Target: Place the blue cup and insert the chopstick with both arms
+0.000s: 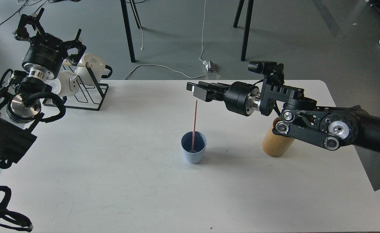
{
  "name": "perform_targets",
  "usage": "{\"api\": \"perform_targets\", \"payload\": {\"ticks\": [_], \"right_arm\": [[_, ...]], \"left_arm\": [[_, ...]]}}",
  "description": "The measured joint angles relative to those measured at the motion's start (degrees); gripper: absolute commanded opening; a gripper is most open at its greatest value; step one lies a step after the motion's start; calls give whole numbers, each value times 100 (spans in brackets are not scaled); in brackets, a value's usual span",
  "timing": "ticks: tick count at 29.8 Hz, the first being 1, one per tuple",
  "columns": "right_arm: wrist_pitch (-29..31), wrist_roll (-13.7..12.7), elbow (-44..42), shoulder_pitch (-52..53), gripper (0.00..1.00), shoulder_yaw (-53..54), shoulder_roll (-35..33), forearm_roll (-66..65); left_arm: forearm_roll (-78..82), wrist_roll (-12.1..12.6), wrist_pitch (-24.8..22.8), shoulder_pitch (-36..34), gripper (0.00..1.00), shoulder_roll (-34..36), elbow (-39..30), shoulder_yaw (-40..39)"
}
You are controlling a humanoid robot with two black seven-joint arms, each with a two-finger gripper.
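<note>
The blue cup (193,151) stands upright near the middle of the white table (128,181). The pink chopstick (194,124) stands in it, leaning slightly right, its top free. My right gripper (197,91) hovers just above the stick's top end, apart from it, fingers parted and empty. My left gripper (51,32) is raised at the far left above the mug rack, fingers spread wide and empty, far from the cup.
A tan bamboo holder (275,145) stands right of the cup, partly behind my right arm. A black wire rack (91,97) with white mugs (92,64) sits at the table's back left corner. Chair legs and cables lie on the floor beyond.
</note>
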Motion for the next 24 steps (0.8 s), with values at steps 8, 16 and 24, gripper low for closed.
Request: {"api": "perform_targets", "payload": {"ticks": [8,16,24], "right_arm": [[50,11,-398,-37,100,1463,-259,1580],[50,402,-981,-399,100,2586,-328,3774],[411,401,-1640,-918,100,3363,-300,5546]], "left_arm": [[0,9,0,0,100,-31,109,9],[0,9,0,-22,100,-101,135,10],[8,-1,0,-162,100,-263,420,10]]}}
